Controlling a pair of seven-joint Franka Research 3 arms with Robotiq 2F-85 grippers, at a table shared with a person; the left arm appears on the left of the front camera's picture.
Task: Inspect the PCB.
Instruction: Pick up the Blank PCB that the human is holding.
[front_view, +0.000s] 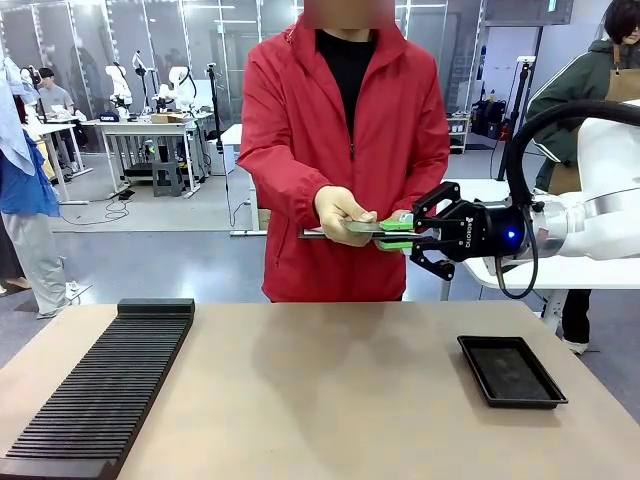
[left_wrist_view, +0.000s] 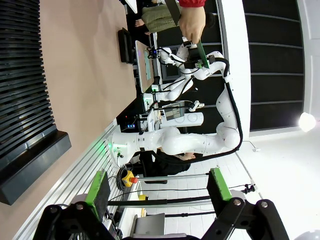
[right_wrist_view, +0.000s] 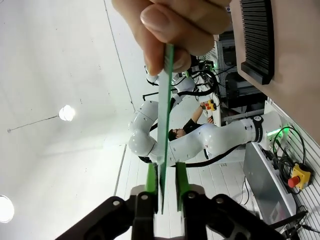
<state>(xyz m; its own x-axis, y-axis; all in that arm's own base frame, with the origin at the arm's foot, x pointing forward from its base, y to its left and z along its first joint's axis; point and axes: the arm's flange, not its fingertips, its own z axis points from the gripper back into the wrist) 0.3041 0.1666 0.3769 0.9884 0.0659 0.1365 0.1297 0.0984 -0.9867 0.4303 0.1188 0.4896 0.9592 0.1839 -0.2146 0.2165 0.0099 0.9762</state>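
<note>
PCB (front_view: 365, 227) is hanging in mid-air beyond the black tray (front_view: 470, 345), up and to the left of it, lying flat between the person's hand (front_view: 343, 215) and the right end effector (front_view: 400, 232). The hand is pinching one end and the pads are bracketing the other. I'm reading that as a handover grip, with the board held level so either side can take it. Tray is sitting bare on the tan worktop (front_view: 330, 390). Slotted black rack (front_view: 100, 390) is lying well apart from the tray, at the opposite side.

Left wrist view: left end effector (left_wrist_view: 159, 192) is hanging wide with nothing between its pads, well apart from the tray. Probably parked out of the way.

Right wrist view: board is running edge-on between the green pads (right_wrist_view: 151, 177), with the person's fingertips (right_wrist_view: 160, 20) gripping its far end. Jaws are standing narrow, but a sliver of background is showing between the board and one pad, so I'm judging it not clamped yet.

Room: open lab with grey floor, other benches behind the person, and white ceiling lamps glaring.
</note>
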